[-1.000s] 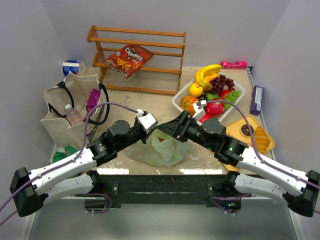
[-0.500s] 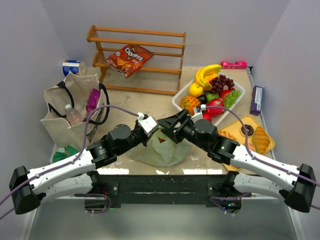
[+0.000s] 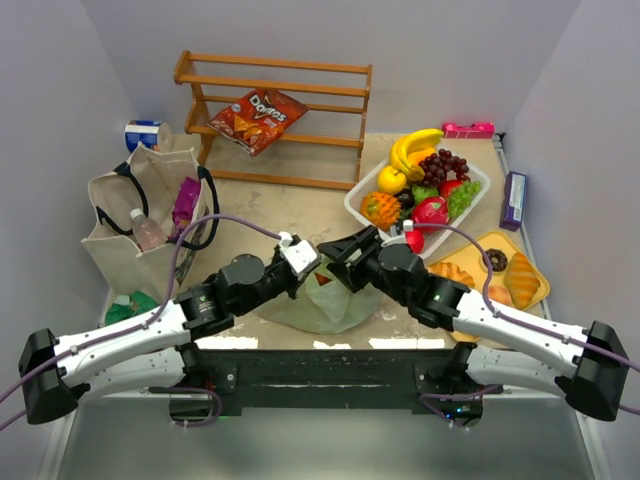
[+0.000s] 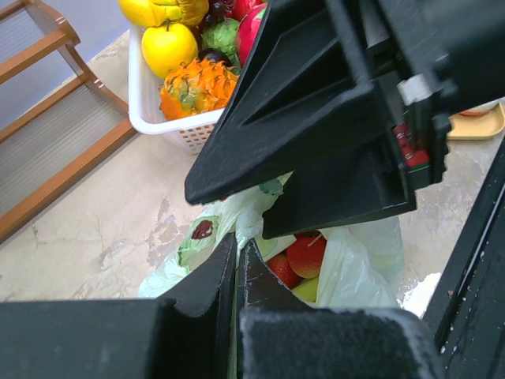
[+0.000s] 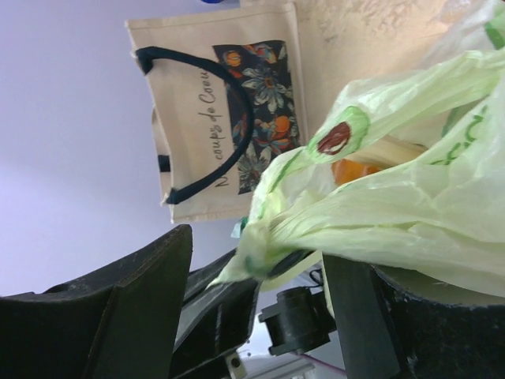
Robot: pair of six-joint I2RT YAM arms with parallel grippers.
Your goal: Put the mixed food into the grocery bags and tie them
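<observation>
- At the far left, the beige fabric tote with black handles [image 3: 125, 225] stood open. A clear water bottle [image 3: 147, 232] and a purple snack packet [image 3: 186, 198] stood upright inside it.
- Behind it, a red chip packet [image 3: 257, 118] lay on the wooden slatted rack [image 3: 300, 70], not yet bagged.
- Your left gripper [image 3: 308, 266] had its fingers pressed together on a bunched strip of the thin pale green plastic bag [image 3: 320, 300], probably a handle, and held it drawn to a taut point.
- The bag sat on the table [image 3: 300, 205] between your two arms, near the front edge. Red and green toy fruit [image 4: 304, 254] showed through its mouth.
- Your right gripper [image 3: 338, 256] had its fingers well apart. They straddled the stretched plastic just beside the left fingers and gripped nothing.
- I judged you to be at the tying step for this bag, with one side held and the other not yet taken.
- The next move called for your right fingers to close on the free side and cross it over the held one. The thin film could slip or tear as you did so.
- To the right, the white plastic basket [image 3: 484, 180] held more fruit and a yellow tray [image 3: 543, 285] held pastries, so packing looked unfinished.
</observation>
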